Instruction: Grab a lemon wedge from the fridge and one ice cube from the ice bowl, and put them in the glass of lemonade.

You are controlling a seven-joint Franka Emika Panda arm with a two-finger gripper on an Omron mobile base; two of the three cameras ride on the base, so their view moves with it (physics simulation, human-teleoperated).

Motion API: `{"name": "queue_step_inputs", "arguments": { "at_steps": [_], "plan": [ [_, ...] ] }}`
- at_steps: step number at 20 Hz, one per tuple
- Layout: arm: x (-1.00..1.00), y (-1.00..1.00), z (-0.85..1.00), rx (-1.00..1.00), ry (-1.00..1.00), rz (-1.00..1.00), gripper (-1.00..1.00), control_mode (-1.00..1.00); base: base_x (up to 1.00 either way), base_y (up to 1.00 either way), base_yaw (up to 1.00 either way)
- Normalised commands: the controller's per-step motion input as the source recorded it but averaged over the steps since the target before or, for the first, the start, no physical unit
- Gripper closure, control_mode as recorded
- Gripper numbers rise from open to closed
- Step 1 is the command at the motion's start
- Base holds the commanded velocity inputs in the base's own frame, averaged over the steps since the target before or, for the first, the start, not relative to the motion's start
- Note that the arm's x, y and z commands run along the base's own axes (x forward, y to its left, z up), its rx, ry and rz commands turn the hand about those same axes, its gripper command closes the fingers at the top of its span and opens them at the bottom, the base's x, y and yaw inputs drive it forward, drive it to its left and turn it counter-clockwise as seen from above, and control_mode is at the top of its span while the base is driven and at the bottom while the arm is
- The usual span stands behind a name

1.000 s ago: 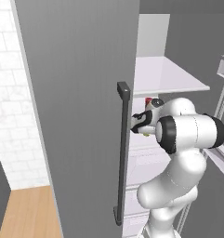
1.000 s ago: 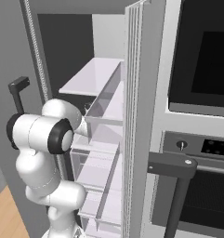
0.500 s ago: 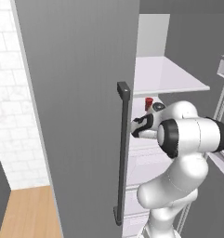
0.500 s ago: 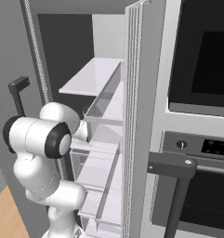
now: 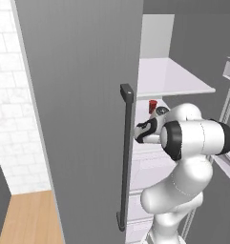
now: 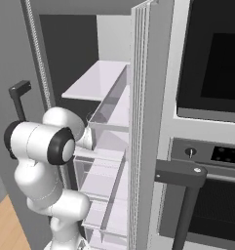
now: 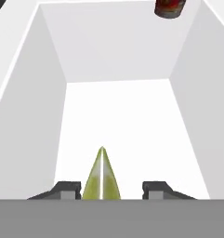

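While the arm reaches into the open fridge [image 6: 138, 146], the scene reads as follows.

Gripper: in the hand view the gripper [image 7: 111, 189] has its two dark fingertips [image 7: 67, 189] standing apart, one on each side of the lemon wedge [image 7: 101, 179]. A gap shows between each tip and the wedge, so the jaws are partly open around it; whether they press on it I cannot tell.

Lemon wedge: yellow-green, pointed end away from the camera, lying on the white floor of a fridge compartment [image 7: 122, 121] between the fingertips.

Compartment: white, box-like, with side walls and a back wall; the wedge sits at its near end, the rest of the floor bare.

Red can: the red can [image 7: 169, 8] appears at the top edge of the hand view, in front of the back wall, well apart from the wedge.

Left base view: the grey fridge door [image 5: 78, 109] with its long dark bar handle [image 5: 126, 157] stands in front; the arm's hand goes in behind the door edge, and the red can [image 5: 152, 106] stands upright on a shelf just beyond the hand, under a white shelf [image 5: 173, 78].

Right base view: clear door bins [image 6: 109, 161] and a black oven [image 6: 211, 122] to the right.
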Motion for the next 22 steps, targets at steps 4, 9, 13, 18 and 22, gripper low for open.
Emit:
{"name": "queue_step_inputs", "arguments": {
  "at_steps": [4,9,13,18,22],
  "plan": [
    [0.00,0.00,0.00,0.00,0.00,0.00,1.00,-1.00,0.00,0.00,0.00],
    [-0.71,0.00,0.66,0.00,-0.18,-0.04,1.00,-1.00,0.00,0.00,0.00],
    [-1.00,0.01,1.00,0.00,-0.18,-0.12,1.00,-1.00,0.00,0.00,0.00],
    [-1.00,0.00,1.00,0.03,0.00,-0.12,1.00,-1.00,0.00,0.00,0.00],
    [-0.99,0.02,1.00,0.04,0.12,-0.07,1.00,-1.00,0.00,0.00,0.00]
  ]
}}
